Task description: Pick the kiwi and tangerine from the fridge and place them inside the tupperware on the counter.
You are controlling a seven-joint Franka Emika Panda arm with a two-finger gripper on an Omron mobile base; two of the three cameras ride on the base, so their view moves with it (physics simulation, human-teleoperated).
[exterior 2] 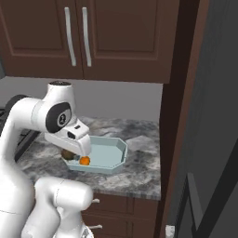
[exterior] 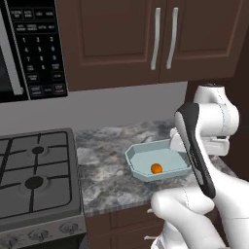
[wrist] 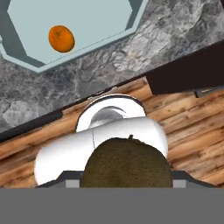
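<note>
End effector (exterior 2: 69, 155) pinches the kiwi (wrist: 126, 162), hanging short of the tupperware, in front of the surface's (exterior 2: 139, 176) front edge. Tangerine (wrist: 61, 38) lies inside the tupperware, well away from the kiwi.

Open tupperware (exterior: 141, 151) floor beside lone tangerine (exterior: 156, 168), reachable from above.

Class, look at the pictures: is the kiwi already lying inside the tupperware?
No: the kiwi sits in the gripper; just the tangerine lies in the tupperware.
</note>
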